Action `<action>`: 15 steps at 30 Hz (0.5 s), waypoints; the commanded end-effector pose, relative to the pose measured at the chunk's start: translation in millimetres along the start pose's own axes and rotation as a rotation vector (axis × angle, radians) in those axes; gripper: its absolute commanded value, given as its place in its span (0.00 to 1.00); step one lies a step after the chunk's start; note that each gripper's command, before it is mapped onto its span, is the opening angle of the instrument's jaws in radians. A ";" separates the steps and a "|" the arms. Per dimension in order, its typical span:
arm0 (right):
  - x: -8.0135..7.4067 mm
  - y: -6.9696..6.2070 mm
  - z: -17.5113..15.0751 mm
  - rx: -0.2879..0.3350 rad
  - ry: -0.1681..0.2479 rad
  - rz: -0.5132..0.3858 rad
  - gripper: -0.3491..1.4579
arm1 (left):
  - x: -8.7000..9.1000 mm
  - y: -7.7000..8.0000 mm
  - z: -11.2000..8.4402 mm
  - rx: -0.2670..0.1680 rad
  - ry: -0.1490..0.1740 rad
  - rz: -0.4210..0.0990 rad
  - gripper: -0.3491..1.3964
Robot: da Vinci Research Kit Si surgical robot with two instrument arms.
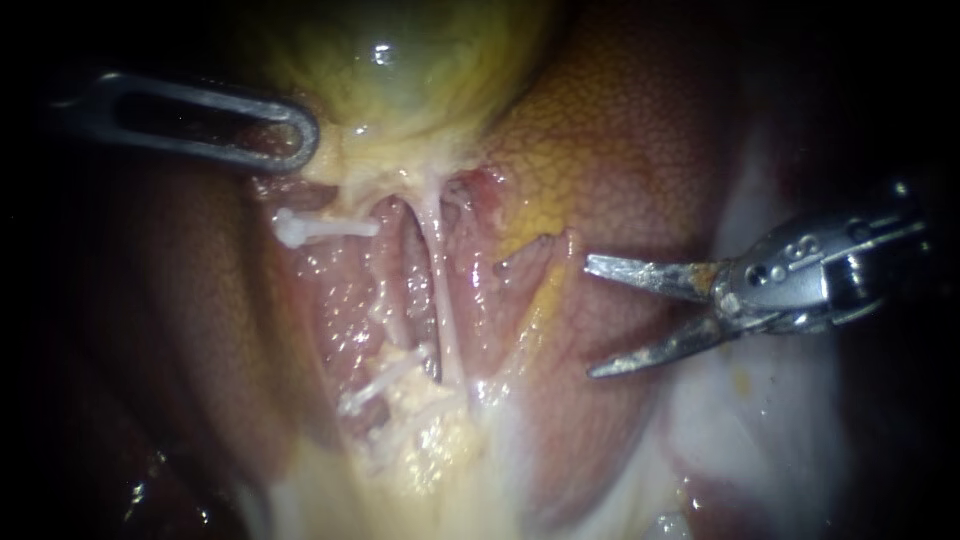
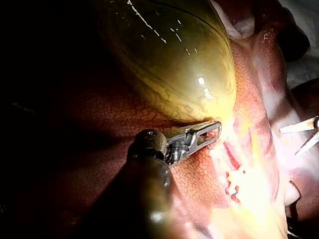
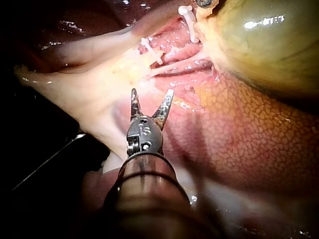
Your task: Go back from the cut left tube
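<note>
**Right instrument clear of the cut left tube**

Left instrument (image 1: 308, 135): the shaft comes in from the upper left, close to level. Its tip sits at the lower edge of the gallbladder (image 1: 400, 70). The end effector is clamped on that pale edge. The left wrist view agrees, with the jaws together and tissue at the tip.

Clips, count 3, all white. The upper clip (image 1: 320, 228) lies crosswise just under the left instrument's tip. The lower clips (image 1: 385, 382), two as far as I can tell, lie close together on yellow fat.

Tubes, count 2. The left tube (image 1: 392, 330) is parted in the stretch between the upper clip and the lower pair. The right tube (image 1: 440, 290) is just beside it, a whole pale strand running down from the gallbladder.

Liver (image 1: 640, 130): one, mottled red-brown, on both sides of the dissected bed.

Right instrument (image 1: 590, 318): the shaft comes in from the right and points leftward. The end effector is two thin blades standing wide apart with nothing between them. It is over the liver, well apart from both tubes and all clips.

Instruments, count 2.
</note>
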 end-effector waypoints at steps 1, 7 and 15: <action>-0.1 0.0 0.0 0.001 0.000 -0.001 1.00 | 0.2 0.2 0.5 0.000 0.001 0.002 0.00; -0.1 0.0 -0.1 0.002 -0.003 -0.001 1.00 | 0.7 1.0 1.9 0.004 0.001 0.007 0.00; -0.1 0.0 0.0 0.002 -0.003 -0.001 1.00 | 0.7 1.0 2.0 0.004 0.001 0.007 0.00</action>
